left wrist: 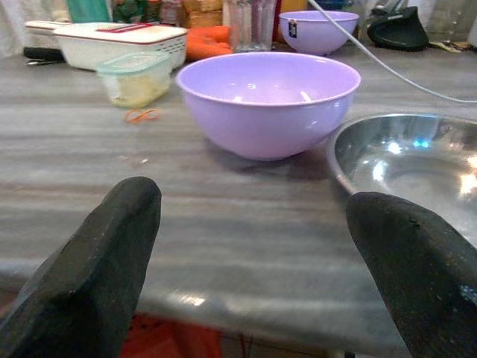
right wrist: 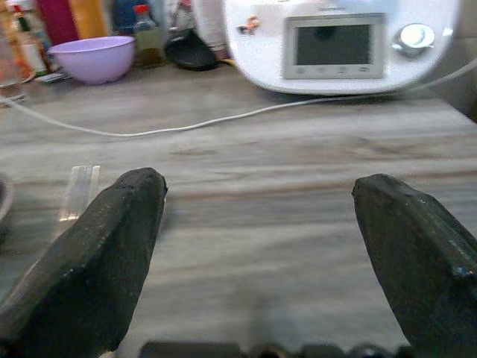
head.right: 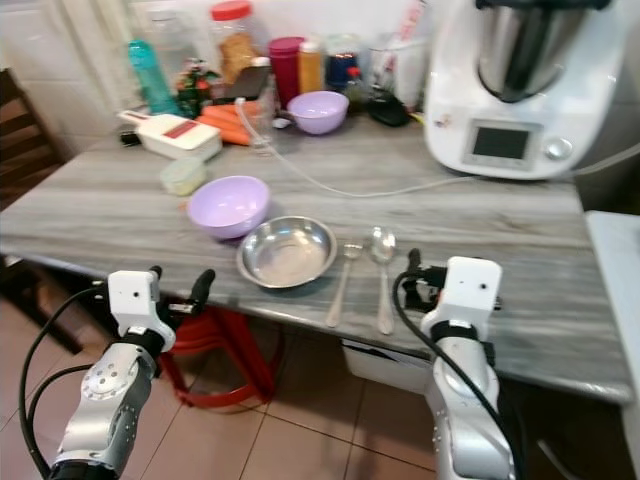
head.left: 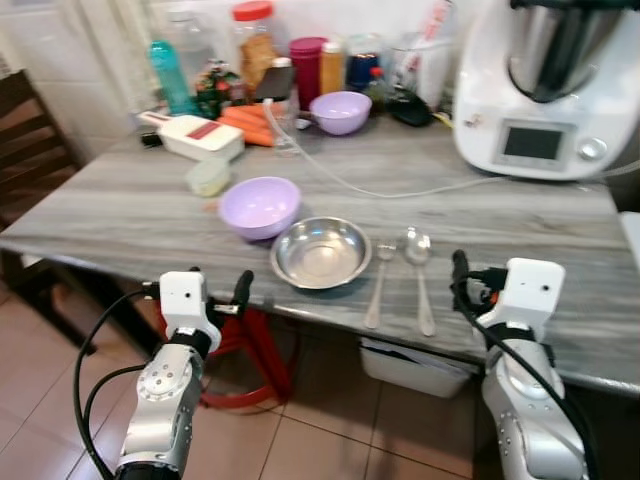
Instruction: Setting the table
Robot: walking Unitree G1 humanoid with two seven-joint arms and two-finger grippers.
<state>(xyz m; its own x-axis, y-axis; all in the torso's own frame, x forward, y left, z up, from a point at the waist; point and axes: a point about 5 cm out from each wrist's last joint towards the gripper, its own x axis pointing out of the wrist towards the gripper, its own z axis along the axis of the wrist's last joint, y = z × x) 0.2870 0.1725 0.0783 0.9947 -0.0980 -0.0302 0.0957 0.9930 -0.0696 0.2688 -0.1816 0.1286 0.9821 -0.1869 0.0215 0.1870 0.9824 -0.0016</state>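
A steel bowl [head.left: 321,252] sits near the front edge of the grey bench [head.left: 120,215]. Touching its rim on the side toward the wall is a lilac bowl [head.left: 260,206]; just beside it on the robot's right lie a fork [head.left: 379,283] and a spoon [head.left: 419,275], side by side. Well behind it stands a second lilac bowl [head.left: 341,112] and a white kitchen machine [head.left: 540,90]. The left tool [left wrist: 253,268] hovers at the bench edge before the nearer lilac bowl, spread wide and empty; the right tool [right wrist: 261,261], right of the spoon, is likewise wide apart, holding nothing
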